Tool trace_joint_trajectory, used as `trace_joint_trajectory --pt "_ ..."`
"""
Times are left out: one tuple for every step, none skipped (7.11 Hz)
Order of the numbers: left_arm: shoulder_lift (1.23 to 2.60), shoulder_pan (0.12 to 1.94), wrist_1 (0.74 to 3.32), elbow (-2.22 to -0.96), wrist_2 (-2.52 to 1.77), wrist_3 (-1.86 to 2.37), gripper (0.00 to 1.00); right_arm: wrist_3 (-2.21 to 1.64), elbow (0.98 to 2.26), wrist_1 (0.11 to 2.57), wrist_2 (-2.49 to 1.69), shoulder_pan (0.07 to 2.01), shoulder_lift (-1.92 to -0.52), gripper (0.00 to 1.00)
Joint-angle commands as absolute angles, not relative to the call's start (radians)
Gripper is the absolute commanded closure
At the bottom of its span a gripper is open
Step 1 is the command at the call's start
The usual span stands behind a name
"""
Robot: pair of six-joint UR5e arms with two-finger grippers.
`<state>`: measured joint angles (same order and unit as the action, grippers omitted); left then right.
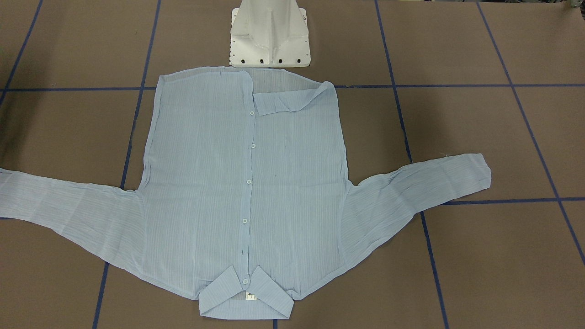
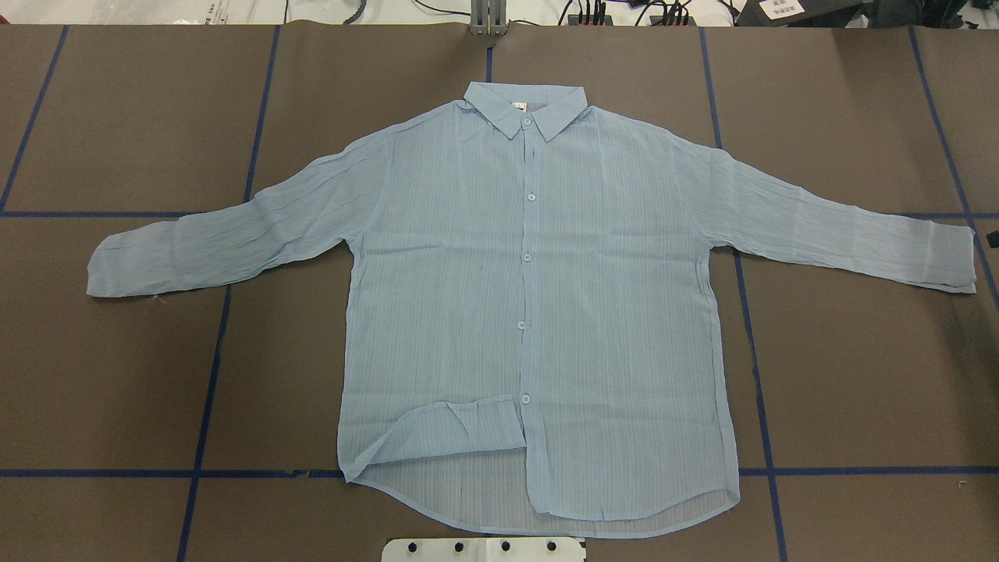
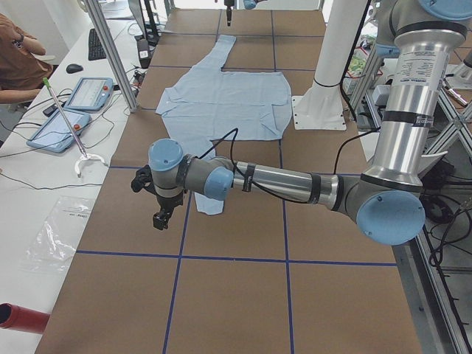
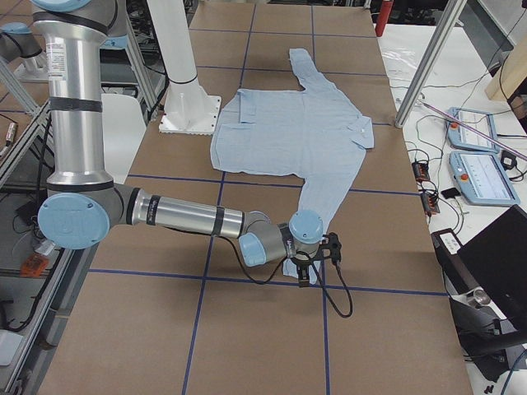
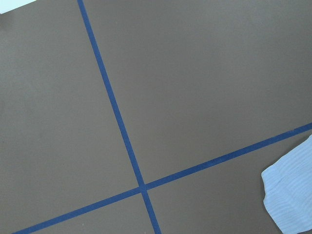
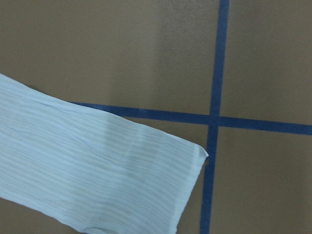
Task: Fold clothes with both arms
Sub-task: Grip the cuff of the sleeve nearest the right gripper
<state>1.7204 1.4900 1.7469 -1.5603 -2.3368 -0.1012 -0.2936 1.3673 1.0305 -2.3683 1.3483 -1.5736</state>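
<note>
The light blue shirt (image 2: 538, 312) lies flat on the brown table, buttons up, collar (image 2: 524, 109) at the far side, both sleeves spread out. One front hem corner (image 2: 460, 425) is turned up near the base. My left gripper (image 3: 161, 217) hangs over the table just past the end of the left sleeve (image 3: 209, 203); I cannot tell whether it is open or shut. My right gripper (image 4: 305, 278) hovers at the end of the right sleeve (image 4: 317, 206); its state cannot be told either. The cuffs (image 5: 292, 195) (image 6: 97, 170) show in the wrist views, with no fingers visible.
The white pedestal base (image 1: 269, 34) stands at the shirt's hem. Blue tape lines (image 2: 211, 375) grid the table. A person (image 3: 18, 63) sits by tablets (image 3: 88, 92) beyond the far edge. Metal frame posts (image 4: 424, 74) stand along that side.
</note>
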Motion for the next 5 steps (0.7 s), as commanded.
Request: trace_joint_trajectory --pt "1.72 1.488 1.752 -1.559 -2.338 -0.103 0.0 -0.359 1.322 0.957 -2.356 1.276 -1.569 0.0" --pt "1.721 1.488 1.753 -1.56 -2.338 -0.103 0.0 -0.359 1.304 0.957 -2.355 1.272 -1.569 0.01" --pt "1.721 1.488 1.753 -1.562 -2.338 -0.104 0.0 -0.359 1.295 0.959 -2.353 1.27 -1.569 0.05" --pt "1.723 1.488 1.753 -1.563 -2.338 -0.104 0.0 -0.359 1.289 0.96 -2.353 1.27 -1.572 0.12" --pt "1.724 1.488 1.753 -1.563 -2.338 -0.104 0.0 -0.359 1.273 0.96 -2.353 1.269 -1.566 0.19"
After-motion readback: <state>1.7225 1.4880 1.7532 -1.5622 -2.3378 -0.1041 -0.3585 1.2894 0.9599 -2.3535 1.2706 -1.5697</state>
